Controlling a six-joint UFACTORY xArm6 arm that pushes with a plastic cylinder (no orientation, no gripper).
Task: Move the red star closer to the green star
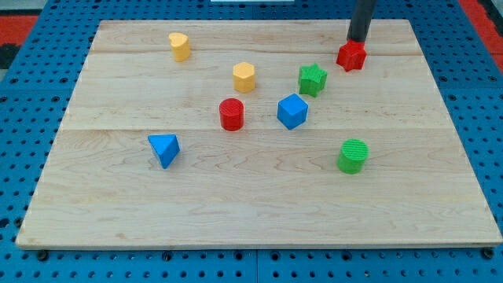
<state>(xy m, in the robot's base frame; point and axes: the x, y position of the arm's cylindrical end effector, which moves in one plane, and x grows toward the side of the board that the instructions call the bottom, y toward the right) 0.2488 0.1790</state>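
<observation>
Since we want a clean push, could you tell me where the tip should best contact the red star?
Contact the red star on its upper-right face, where my tip already sits at its top edge. The green star lies toward the lower left, so pushing from there probably drives it closer.

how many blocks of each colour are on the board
Yellow: 2, the yellow block at the view's top left and the yellow block near the middle
Red: 2, red star, red cylinder
Green: 2, green star, green cylinder
Blue: 2, blue cube, blue triangle
Total: 8
</observation>
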